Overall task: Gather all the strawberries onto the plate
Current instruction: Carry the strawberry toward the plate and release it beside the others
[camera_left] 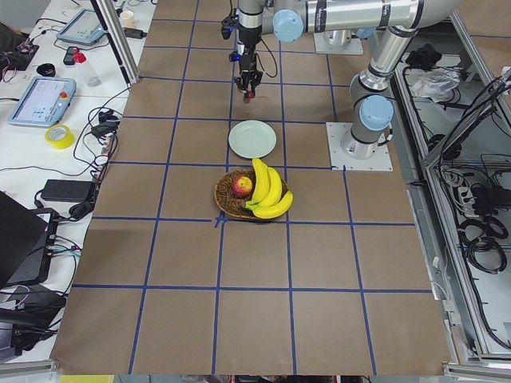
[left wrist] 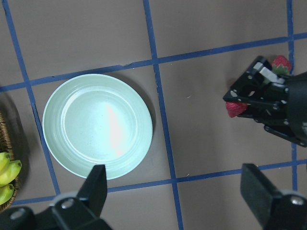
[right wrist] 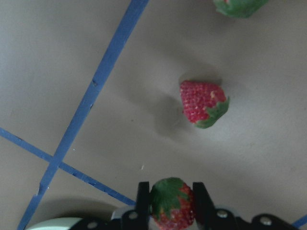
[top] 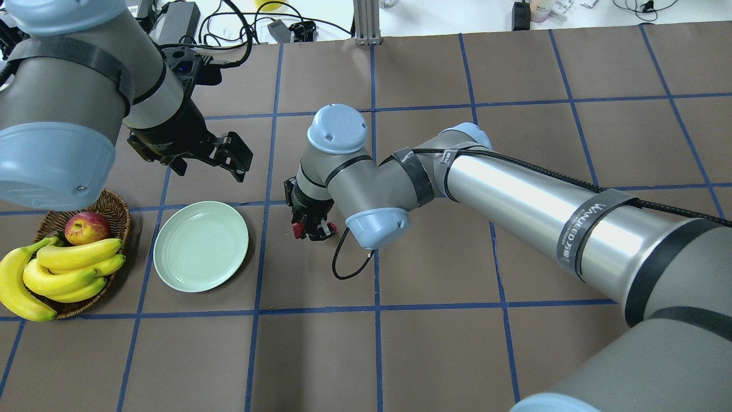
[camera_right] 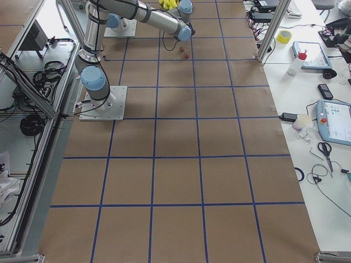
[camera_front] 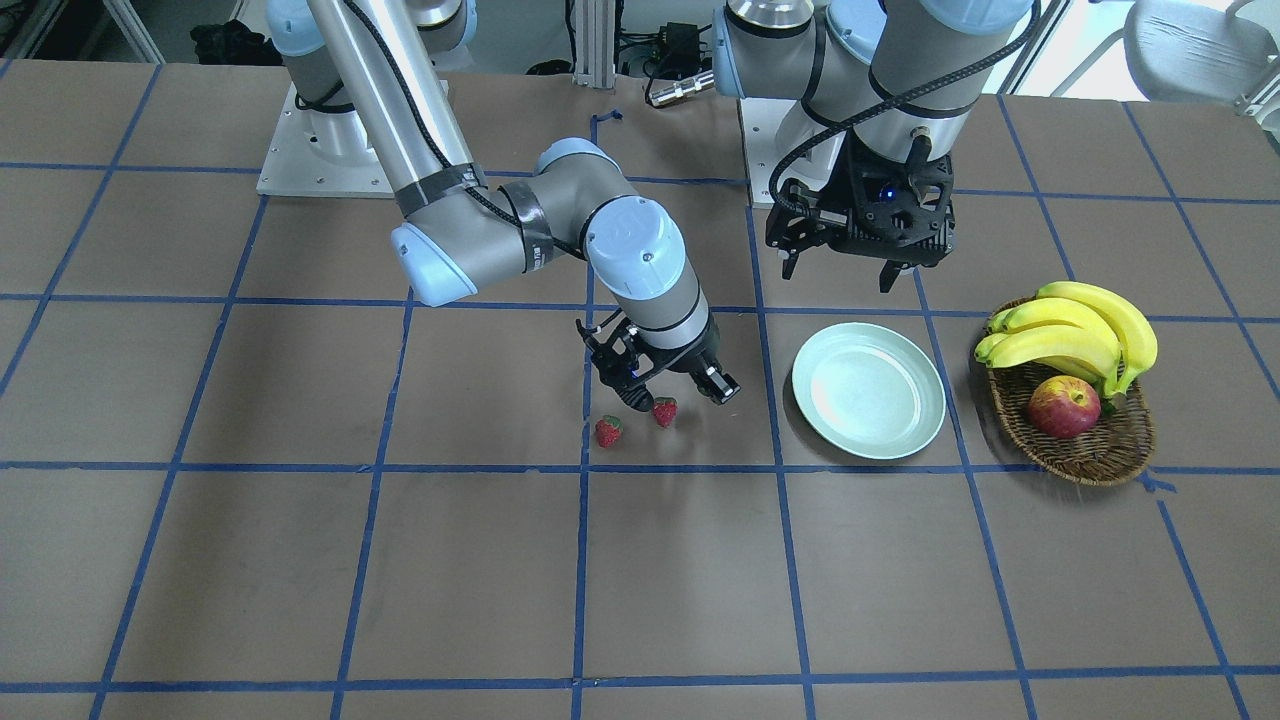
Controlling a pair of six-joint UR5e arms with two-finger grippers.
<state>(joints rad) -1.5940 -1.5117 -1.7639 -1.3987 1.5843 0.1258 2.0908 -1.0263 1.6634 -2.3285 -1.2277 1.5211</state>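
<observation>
Right wrist view alone shows right gripper (right wrist: 170, 187) clamping a strawberry (right wrist: 171, 211), two strawberries (right wrist: 204, 103) beyond. Left gripper (left wrist: 173, 175) spread wide near plate (left wrist: 48, 115) and basket (camera_front: 1090, 455).

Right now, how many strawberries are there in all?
3. The held strawberry is pinched in the right claw. The second strawberry lies on the table just beyond. The third strawberry lies further on, cut by the wrist view's top edge. The plate holds none. I see no others.

Right arm reaches low over the table, wrist bent down, the right gripper (right wrist: 171, 194) pinching one strawberry (right wrist: 173, 213). The left gripper (camera_front: 838, 272) hangs higher (pointing down) — jaws wide apart.
</observation>
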